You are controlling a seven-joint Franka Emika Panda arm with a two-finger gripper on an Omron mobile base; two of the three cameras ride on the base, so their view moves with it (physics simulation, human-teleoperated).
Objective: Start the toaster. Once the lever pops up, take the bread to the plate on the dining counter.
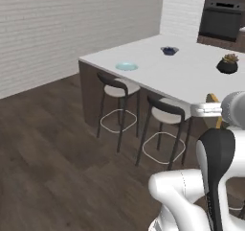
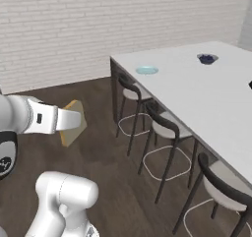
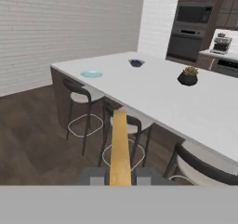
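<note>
stage: carry | gripper (image 3: 120,175) clamped on bread (image 3: 120,146), held above floor, short of tabletop (image 3: 153,86) | done: bread taken from toaster | left: reach light-blue plate (image 3: 91,73), set bread down

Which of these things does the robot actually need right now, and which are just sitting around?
Part of the job:
- bread, clamped in the gripper
- light blue plate, where the bread goes
- dining counter, which bears the plate

Just lying about:
- dark blue bowl
- potted plant
- stools tucked under the counter
- wall oven at the back
</note>
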